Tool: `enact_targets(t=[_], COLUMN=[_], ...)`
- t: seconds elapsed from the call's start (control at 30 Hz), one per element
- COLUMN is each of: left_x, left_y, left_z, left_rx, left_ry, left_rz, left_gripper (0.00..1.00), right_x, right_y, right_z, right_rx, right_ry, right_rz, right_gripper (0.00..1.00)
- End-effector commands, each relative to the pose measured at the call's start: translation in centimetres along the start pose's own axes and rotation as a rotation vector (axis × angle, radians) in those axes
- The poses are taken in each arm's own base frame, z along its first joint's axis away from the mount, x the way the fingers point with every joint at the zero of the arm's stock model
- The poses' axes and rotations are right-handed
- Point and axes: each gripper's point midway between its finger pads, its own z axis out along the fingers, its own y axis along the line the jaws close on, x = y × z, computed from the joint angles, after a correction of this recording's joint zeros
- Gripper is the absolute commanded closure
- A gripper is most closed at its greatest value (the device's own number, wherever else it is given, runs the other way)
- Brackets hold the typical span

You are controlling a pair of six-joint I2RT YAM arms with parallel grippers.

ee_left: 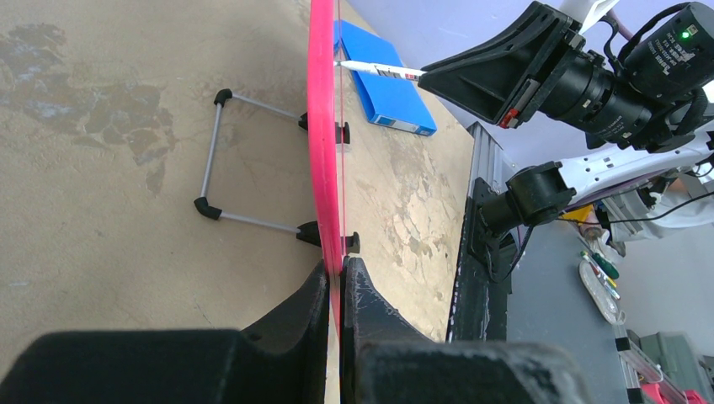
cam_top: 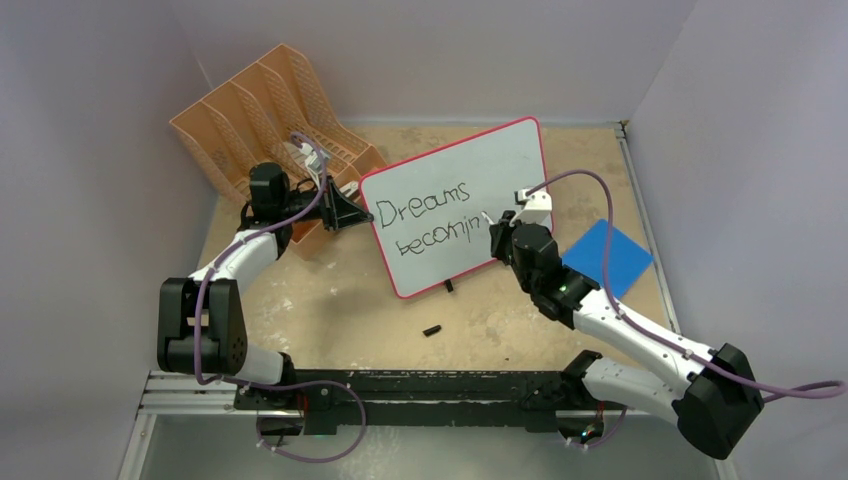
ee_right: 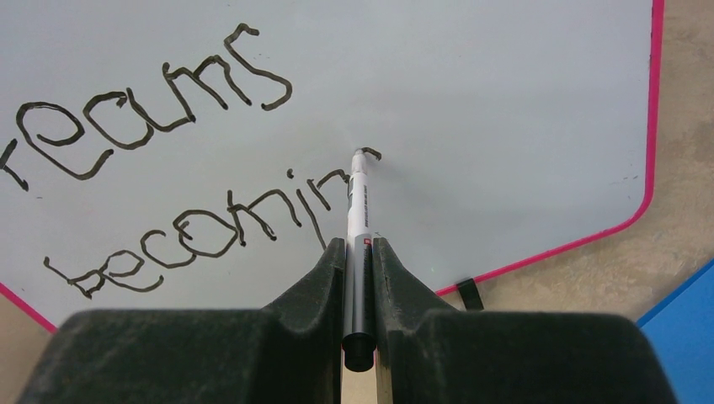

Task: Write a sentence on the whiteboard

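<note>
Standing propped on a wire stand (ee_left: 210,151) near the middle of the table (cam_top: 330,300), the whiteboard (cam_top: 480,175) is facing the arms, turned a little so that its left end is sitting nearer their bases. The sentence (cam_top: 425,212) is showing in black on the board's left half: "Dreams" on top and "becomin" beneath. Just past the n there is a short hooked stroke, too small to read as a letter.

The left gripper (ee_left: 337,271) is pinching the board's left edge, its fingers pressing together on the pink frame from both faces. The right gripper (ee_right: 358,252) is clamping a white-barrelled marker (ee_right: 358,198), and the marker's tip is touching the board at that hooked stroke.

A blue pad (cam_top: 610,258) is lying flat on the table to the right of the board, beyond the right arm. An orange file rack (cam_top: 270,105) is standing at the far left corner, behind the left gripper. A small black piece (cam_top: 432,329), possibly the marker's cap, is lying on the table in front of the board.
</note>
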Motion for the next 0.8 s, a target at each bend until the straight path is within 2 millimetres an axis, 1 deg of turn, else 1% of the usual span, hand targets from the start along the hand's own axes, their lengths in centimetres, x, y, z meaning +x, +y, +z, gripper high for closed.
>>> enact_targets(t=[0.0,0.37,0.77], left_x=[-1.6,-1.6,-1.6], left_y=[-0.1,-0.2,-0.2], left_z=[-0.1,-0.1,-0.1], left_rx=[0.005,0.005,0.006], left_ry=[-0.023,-0.023,-0.023], left_rz=[0.093,0.093,0.094], left_gripper=[1.00,1.00,1.00], right_x=[-1.2,0.9,1.1], right_y=[1.4,0.5,-0.9], right_z=[0.0,-0.6,-0.5], right_rx=[-0.056,-0.031,0.044], right_ry=[-0.016,0.057,0.053], right_rz=[0.012,0.026,0.023], right_gripper=[1.00,1.00,1.00])
